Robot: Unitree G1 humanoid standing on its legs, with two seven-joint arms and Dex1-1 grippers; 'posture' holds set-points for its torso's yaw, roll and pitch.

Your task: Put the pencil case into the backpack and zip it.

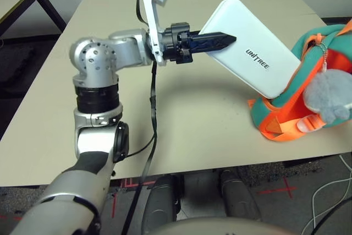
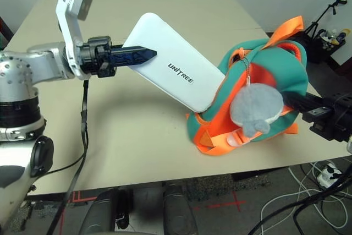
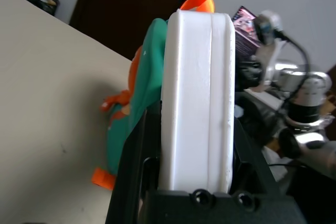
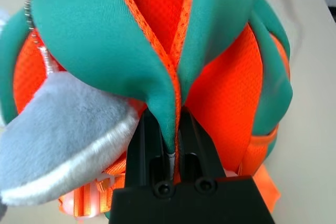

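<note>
Case is being held tilted above the tabletop by the left fingers, clamped on its end; its lower corner is being pressed against the backpack, whose teal edge is being pinched by the right fingers.

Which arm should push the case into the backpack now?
Left. Its gripper already holds the pencil case, angled at the backpack; the right gripper pinches the backpack's edge.

white pencil case; orange-and-teal backpack; grey plush toy
</note>
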